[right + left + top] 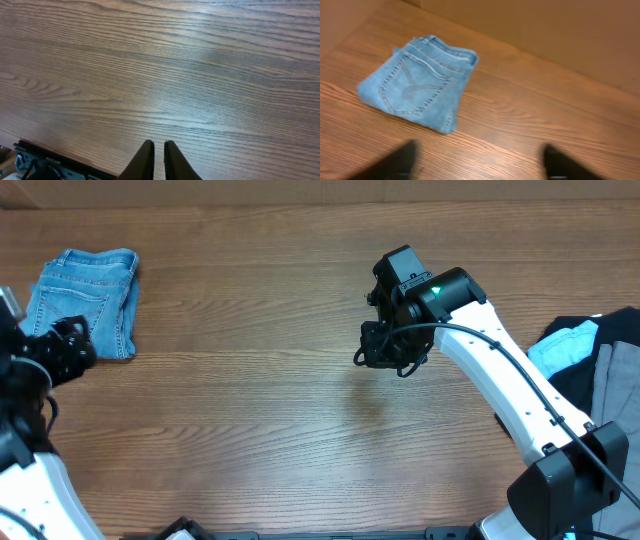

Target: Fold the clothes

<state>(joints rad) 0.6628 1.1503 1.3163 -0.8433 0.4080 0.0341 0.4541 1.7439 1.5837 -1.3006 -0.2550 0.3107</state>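
The clothes, a pair of light-blue jeans [85, 300], lie folded into a compact stack at the table's far left, a stitched back pocket facing up [417, 85]. My left gripper [68, 348] hovers just at the stack's near edge. In the left wrist view this gripper [479, 149] is open, its dark fingers blurred and wide apart over bare wood, with the jeans ahead of them and untouched. My right gripper [378, 356] hangs over the middle of the table, far from the jeans. Seen from the right wrist, that gripper [159, 146] is shut, holding nothing.
A heap of other garments sits at the right edge: a bright cyan shirt [562, 346] among black and grey cloth [612, 375]. A brown wall [545, 30] rises behind the jeans. The table's near edge with a black rail [45, 159] shows below the right gripper.
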